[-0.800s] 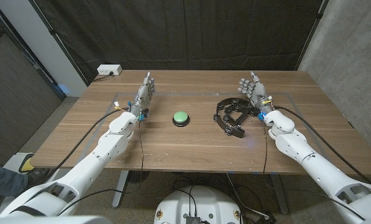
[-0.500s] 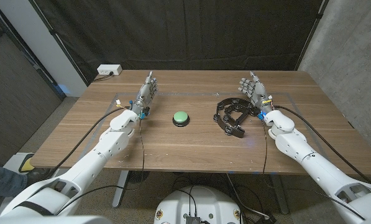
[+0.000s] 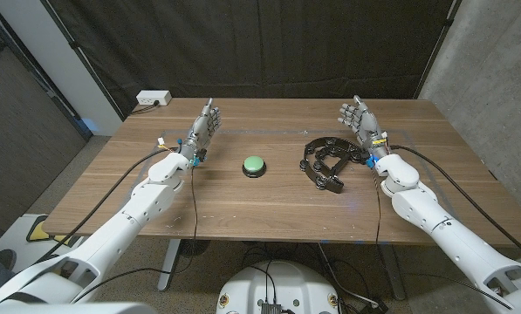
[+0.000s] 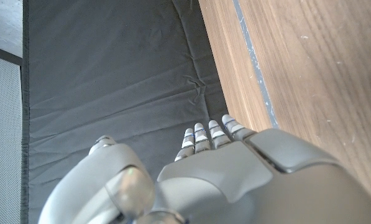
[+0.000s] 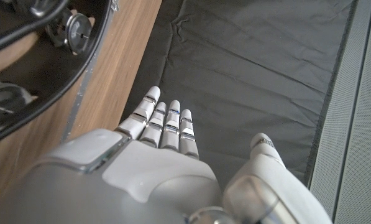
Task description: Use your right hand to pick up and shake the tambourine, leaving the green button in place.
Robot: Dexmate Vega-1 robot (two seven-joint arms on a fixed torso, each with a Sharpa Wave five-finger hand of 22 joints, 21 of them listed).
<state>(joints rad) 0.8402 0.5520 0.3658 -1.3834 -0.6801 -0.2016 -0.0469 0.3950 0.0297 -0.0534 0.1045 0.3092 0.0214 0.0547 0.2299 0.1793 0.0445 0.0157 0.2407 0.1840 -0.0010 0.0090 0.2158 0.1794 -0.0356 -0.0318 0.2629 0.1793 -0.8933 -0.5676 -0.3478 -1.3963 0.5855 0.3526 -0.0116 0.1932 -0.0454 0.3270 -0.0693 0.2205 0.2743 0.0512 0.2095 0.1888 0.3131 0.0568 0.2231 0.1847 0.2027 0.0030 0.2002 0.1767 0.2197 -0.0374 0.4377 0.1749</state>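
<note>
My right robot hand (image 3: 359, 123) stands on the counter (image 3: 260, 205) with fingers spread, holding nothing. The tambourine (image 3: 325, 160) lies on the counter just beside it, toward the middle, not touched. The green button (image 3: 255, 165) sits further inward, between both hands. My left robot hand (image 3: 202, 133) stands spread too, well apart from the button.

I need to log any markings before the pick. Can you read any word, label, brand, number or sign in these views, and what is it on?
No readable text in any view.
Tambourine: black, no label or brand legible.
Green button: plain top, no marking visible.
White box at the table's far left corner: any print is too small to read.
Right hand and left hand: no lettering visible.
</note>
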